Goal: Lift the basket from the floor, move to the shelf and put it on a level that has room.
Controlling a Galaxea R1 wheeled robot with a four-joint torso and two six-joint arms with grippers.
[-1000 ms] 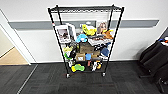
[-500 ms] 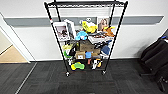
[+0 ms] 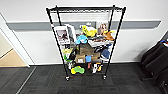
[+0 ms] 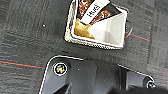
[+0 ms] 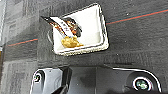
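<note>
The basket (image 4: 110, 27) stands on the floor (image 4: 25, 30), a cream woven box with a pale inside and a dark loop handle at one end. A brown and orange snack packet (image 4: 95, 10) with a white label lies in it. The right wrist view shows the same basket (image 5: 92, 25) and packet (image 5: 65, 26) from above. Both wrists hang over the carpet close beside the basket, not touching it as far as I can see. Ahead, in the head view, the shelf (image 3: 53, 37) stands against the white wall. Its top level (image 3: 85, 9) is bare, and the lower tiers are crowded with toys and boxes.
Dark bags or a dark seat (image 3: 155, 62) sit at the right by the wall. A doorway with tan wooden flooring (image 3: 10, 60) opens at the left. Thin red lines cross the carpet (image 5: 140, 16). Dark carpet (image 3: 50, 82) stretches in front of the rack.
</note>
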